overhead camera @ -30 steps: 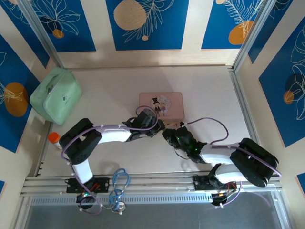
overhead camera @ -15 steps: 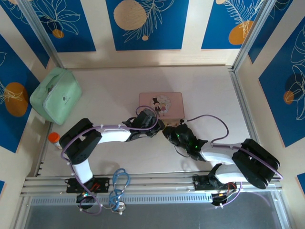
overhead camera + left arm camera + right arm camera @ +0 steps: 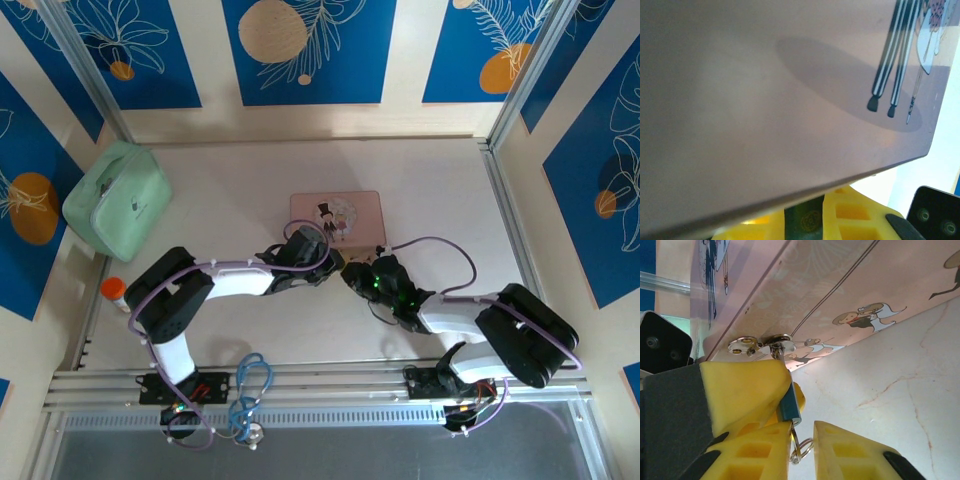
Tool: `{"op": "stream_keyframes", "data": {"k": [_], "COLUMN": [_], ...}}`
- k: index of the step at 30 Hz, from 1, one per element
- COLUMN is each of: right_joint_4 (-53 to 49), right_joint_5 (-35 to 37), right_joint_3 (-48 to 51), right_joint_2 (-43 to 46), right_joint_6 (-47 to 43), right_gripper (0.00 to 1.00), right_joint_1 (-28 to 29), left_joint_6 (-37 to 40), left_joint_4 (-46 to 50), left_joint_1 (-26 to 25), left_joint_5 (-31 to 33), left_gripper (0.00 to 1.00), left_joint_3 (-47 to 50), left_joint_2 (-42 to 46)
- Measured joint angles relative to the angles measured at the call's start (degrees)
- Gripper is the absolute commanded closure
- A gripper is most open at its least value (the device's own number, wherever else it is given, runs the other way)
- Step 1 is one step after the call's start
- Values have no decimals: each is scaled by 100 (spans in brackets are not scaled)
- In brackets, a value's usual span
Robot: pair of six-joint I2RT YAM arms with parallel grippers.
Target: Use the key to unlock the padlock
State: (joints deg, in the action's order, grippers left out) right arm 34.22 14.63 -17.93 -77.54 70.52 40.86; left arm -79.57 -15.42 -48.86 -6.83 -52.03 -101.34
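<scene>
You're at the key step and the lock isn't open yet. The padlock (image 3: 789,409), blue body, hangs by its shackle (image 3: 776,351) from the metal hasp (image 3: 757,344) on the front edge of the pink tin (image 3: 360,208), which sits mid-table. The shackle looks seated in the body, so count it as locked.

The left gripper (image 3: 807,222) is clamped right down. In the right wrist view its yellow finger (image 3: 747,387) presses flat on the padlock's side, so you're bracing the lock with that arm.

The right gripper (image 3: 803,429) sits just below the padlock with its jaws parted a little. A thin wire key ring (image 3: 801,449) hangs in the gap between the fingers, and nothing looks pinched there. The key itself I can't make out; it's hidden or too small. The ring hangs right at the lock's underside, so the key may already be in the keyhole, but I can't confirm that. From above, both grippers meet nose to nose at the tin's near edge.

Next move, my read: close the right jaws on the key head or ring, then twist about the padlock's long axis while the left arm holds the body steady. That calls for a small close plus a wrist roll, with no pulling. The ring is thin and could slip out, and the tin may slide on the table (image 3: 900,390) if you drag it. If the key isn't seated, push it up into the body first.
</scene>
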Motion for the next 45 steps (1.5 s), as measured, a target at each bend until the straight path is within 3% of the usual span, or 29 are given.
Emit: {"op": "stream_keyframes", "data": {"k": [5, 8, 12, 15, 17, 20, 29, 36, 37, 39, 42, 45], "right_joint_4": [236, 396, 592, 610, 660, 1029, 2662, 3670, 3622, 3211, 2111, 1093], "right_joint_5": [-11, -22, -31, -22, 7, 37, 400, 654, 664, 662, 619, 603], "right_joint_3": [63, 66, 66, 68, 83, 203, 260, 321, 317, 271, 96, -52], "right_joint_2": [-107, -208, -334, -337, -343, -448, -1655, -2218, -2184, -1941, -1261, -647], "right_joint_6": [-7, -20, -2, 52, 184, 765, 3641, 4350, 4341, 4201, 3779, 3198], "right_gripper": [80, 88, 87, 99, 100, 100, 100, 100, 100, 100, 100, 100], "right_joint_1": [15, 26, 52, 70, 68, 33, 85, 162, 162, 164, 201, 210], "left_joint_6": [20, 52, 59, 55, 31, 9, 164, 205, 205, 251, 435, 831], "left_joint_4": [133, 160, 168, 144, 79, -479, -2146, -2638, -2660, -2559, -1676, -514], "left_joint_1": [7, 17, 44, 44, 48, 48, 103, 129, 133, 138, 105, 52], "left_joint_5": [-4, 0, 26, 44, 63, 107, 505, 647, 643, 616, 433, 424], "left_gripper": [100, 100, 100, 100, 100, 100, 100, 100, 97, 77, 56, 53], "left_joint_3": [-61, -63, -63, -63, -52, 155, 758, 872, 876, 852, 588, 221], "left_joint_2": [0, 0, -4, -11, -26, -63, -240, -374, -376, -358, -173, 199]}}
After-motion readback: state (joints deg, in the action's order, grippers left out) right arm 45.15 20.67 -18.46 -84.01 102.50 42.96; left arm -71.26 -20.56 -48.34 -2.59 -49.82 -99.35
